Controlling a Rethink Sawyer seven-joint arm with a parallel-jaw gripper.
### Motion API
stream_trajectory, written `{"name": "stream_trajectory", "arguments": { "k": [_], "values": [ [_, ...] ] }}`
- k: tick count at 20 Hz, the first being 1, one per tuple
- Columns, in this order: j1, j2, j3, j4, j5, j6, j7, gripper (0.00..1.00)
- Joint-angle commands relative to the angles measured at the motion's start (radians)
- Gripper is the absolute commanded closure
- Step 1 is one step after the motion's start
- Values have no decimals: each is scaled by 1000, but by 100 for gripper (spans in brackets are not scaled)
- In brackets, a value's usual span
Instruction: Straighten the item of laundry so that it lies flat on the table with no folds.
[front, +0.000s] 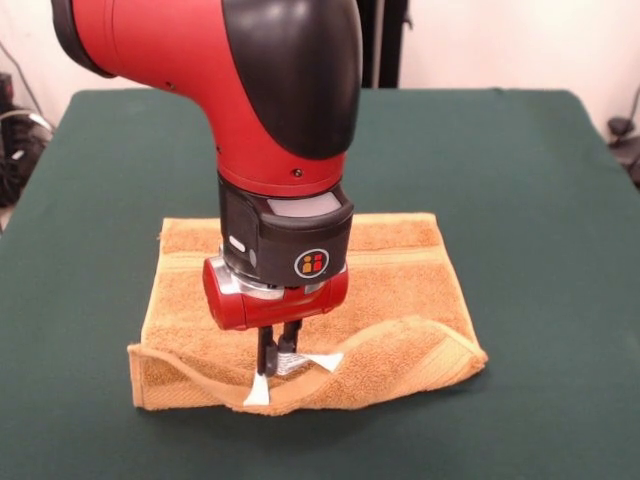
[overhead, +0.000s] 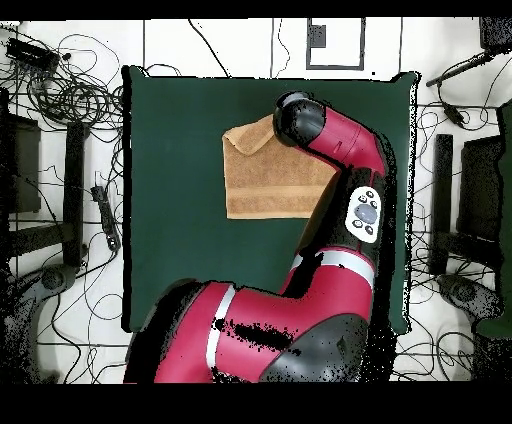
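The orange-tan towel (front: 400, 270) lies in the middle of the dark green table (front: 530, 170). Its near edge is doubled over into a raised, wavy fold, and its far part lies flat with a woven band across it. My gripper (front: 277, 362) points straight down and is shut on this near folded edge, beside the small white tag (front: 258, 392). In the overhead view the towel (overhead: 265, 185) shows as a rectangle with one far corner folded in, partly under my arm (overhead: 340, 150), which hides the gripper there.
The table (overhead: 170, 200) is much larger than the towel, with bare green cloth on all sides of it. Cables and stands (overhead: 60, 90) lie on the floor around the table.
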Motion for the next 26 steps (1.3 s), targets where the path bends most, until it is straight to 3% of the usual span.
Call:
{"name": "stream_trajectory", "arguments": {
  "k": [1,11,12,26],
  "values": [
    [22,51,22,18,-32,74,-29,100],
    [21,53,31,29,-15,46,2,100],
    [19,50,39,36,-5,38,12,0],
    [12,57,38,21,-13,50,-5,0]
  ]
}}
